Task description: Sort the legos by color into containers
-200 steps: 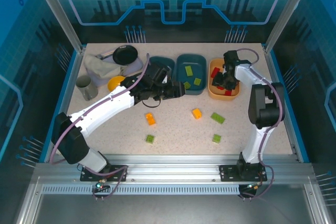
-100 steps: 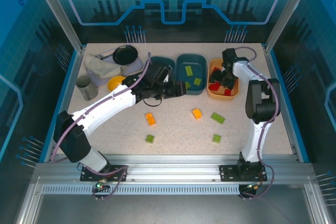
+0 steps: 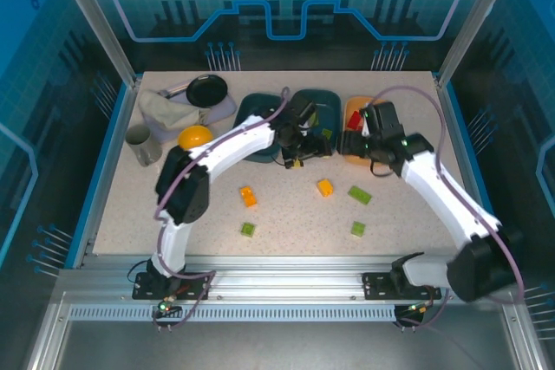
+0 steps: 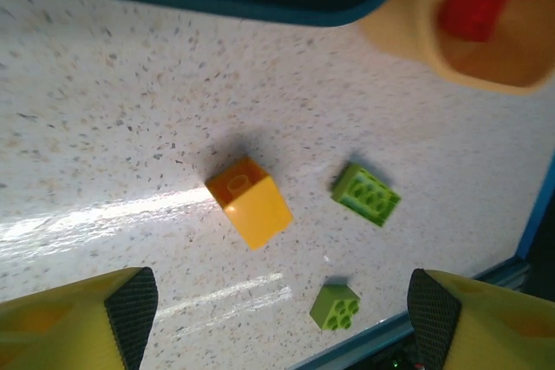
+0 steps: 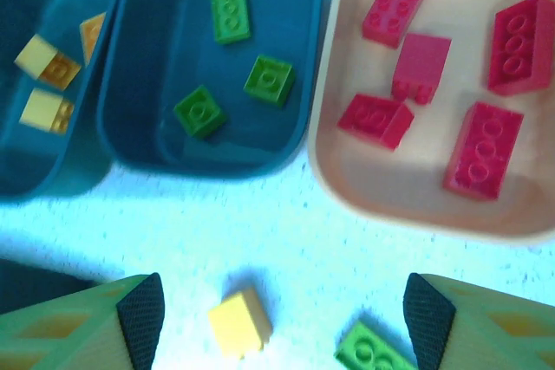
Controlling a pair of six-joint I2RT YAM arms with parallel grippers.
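Left gripper [image 4: 282, 322] and right gripper [image 5: 282, 322]: jaws spread, both empty.
Red legos [image 5: 421, 67] in pale orange tray [image 5: 390, 210]; green legos [image 5: 269, 80] in teal tray [image 5: 217, 162] at its 9 o'clock; orange-yellow brick [image 5: 238, 325] loose on table [image 5: 303, 231] at teal tray's 6 o'clock.

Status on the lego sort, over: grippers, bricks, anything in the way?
Both open, empty: left gripper, right gripper. Five legos loose on table, others sorted in containers. Nothing in the way.

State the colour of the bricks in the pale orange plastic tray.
Red; the small plastic bricks in that tray show best in the right wrist view.
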